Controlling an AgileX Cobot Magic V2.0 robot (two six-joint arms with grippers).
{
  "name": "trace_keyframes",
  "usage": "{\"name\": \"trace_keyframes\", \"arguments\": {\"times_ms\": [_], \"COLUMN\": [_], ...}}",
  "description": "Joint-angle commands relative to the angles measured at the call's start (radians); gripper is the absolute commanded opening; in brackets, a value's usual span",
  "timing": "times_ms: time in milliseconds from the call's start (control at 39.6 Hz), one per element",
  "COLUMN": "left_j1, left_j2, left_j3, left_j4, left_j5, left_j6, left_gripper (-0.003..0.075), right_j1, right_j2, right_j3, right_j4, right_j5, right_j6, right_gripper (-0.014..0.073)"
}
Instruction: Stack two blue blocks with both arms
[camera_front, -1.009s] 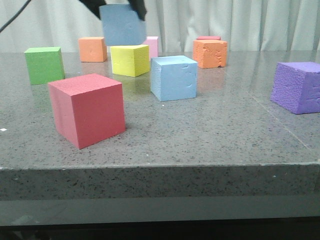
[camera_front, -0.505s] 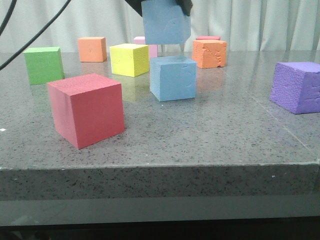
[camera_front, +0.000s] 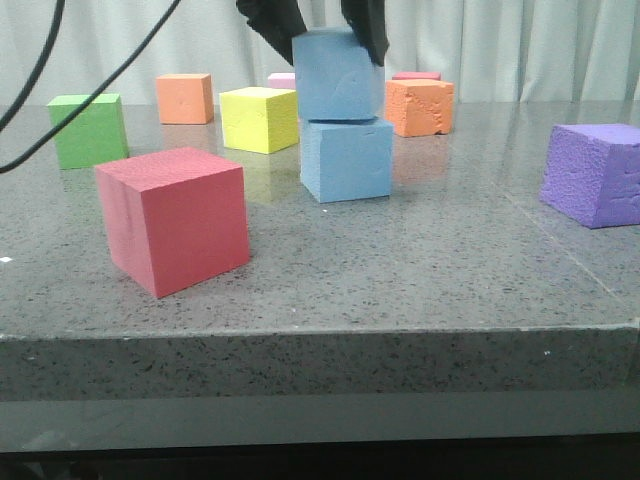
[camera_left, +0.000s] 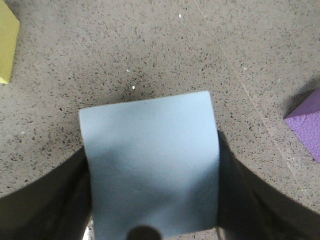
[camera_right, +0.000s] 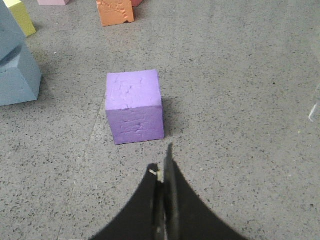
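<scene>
Now the upper blue block is sitting on the lower blue block, slightly askew, with the left gripper jaws clamping its sides. Well apart, the right gripper is hanging near the purple cube over the worktop, jaws pressing together, holding nothing.

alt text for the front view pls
A dark left gripper holds a blue block on top of a second blue block on a grey speckled table. Red, green, yellow, orange, pink and purple blocks sit around them.
</scene>
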Motion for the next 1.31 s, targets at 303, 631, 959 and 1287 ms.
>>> {"name": "trace_keyframes", "arguments": {"times_ms": [303,631,959,1287], "left_j1": [-0.005,-0.005,-0.005,-0.005], "left_j2": [-0.032,-0.032,-0.032,-0.037], "left_j3": [-0.029,-0.083,-0.183,-0.227], "left_j4": [-0.017,-0.017,-0.017,-0.008], "left_j5": [-0.025,-0.022,0.014,0.049], "left_j6": [0.013,0.013,0.040,0.059], "left_gripper": [0.0559,0.0583,0.0526,0.0055], "right_j1": [-0.005,-0.005,-0.005,-0.005], "right_j2": [0.002,0.002,0.002,0.002], "right_j3": [-0.024,-0.024,-0.024,-0.024], "right_j4": [0.003,0.003,0.003,0.003], "right_j5": [-0.074,-0.074,-0.074,-0.074], "right_j6": [-0.006,-0.006,-0.006,-0.006], "right_gripper": [-0.0067,-0.0067,-0.0067,-0.0067]}}
